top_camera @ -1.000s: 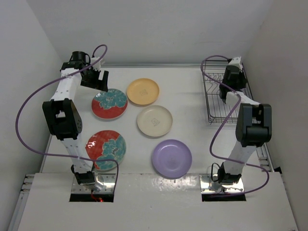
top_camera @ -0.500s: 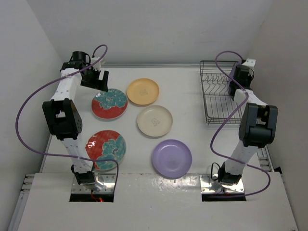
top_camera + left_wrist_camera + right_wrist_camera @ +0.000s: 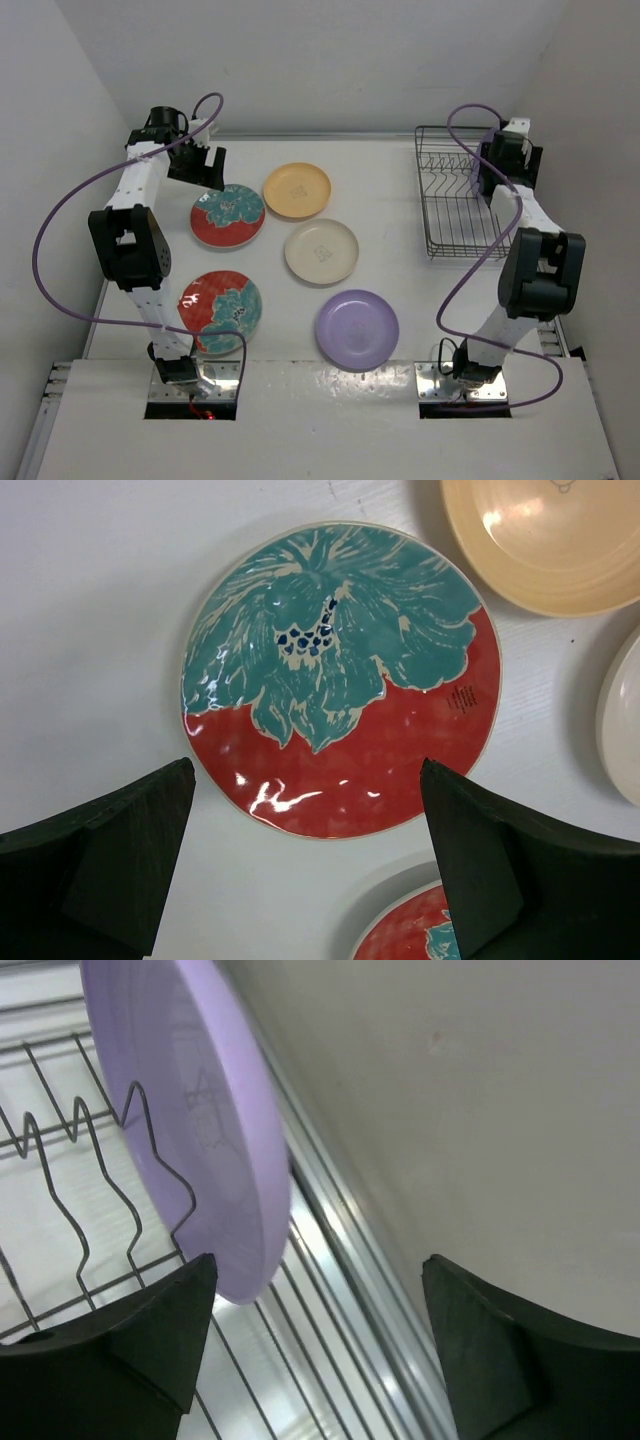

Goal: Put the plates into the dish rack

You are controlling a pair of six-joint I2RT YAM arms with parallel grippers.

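A lilac plate [image 3: 190, 1130] stands on edge between the prongs of the dish rack [image 3: 62, 1216], next to the wall. My right gripper [image 3: 315, 1280] is open just above it, and the plate's rim sits by the left finger without being held. From above, the right gripper [image 3: 510, 156] hangs over the back right corner of the dish rack [image 3: 440, 215] and hides that plate. My left gripper [image 3: 305, 772] is open over a red floral plate [image 3: 340, 680], also seen from above as the left gripper [image 3: 206, 166] and the red floral plate [image 3: 228, 215].
On the table lie an orange-yellow plate [image 3: 296, 190], a cream plate [image 3: 321, 251], a second lilac plate [image 3: 357, 329] and a second red floral plate [image 3: 220, 311]. White walls close in the table at left, back and right. The rack stands against the right wall.
My right gripper has shifted slightly at the rack's back right corner and opened, letting go of the lilac plate. The left arm has not moved.
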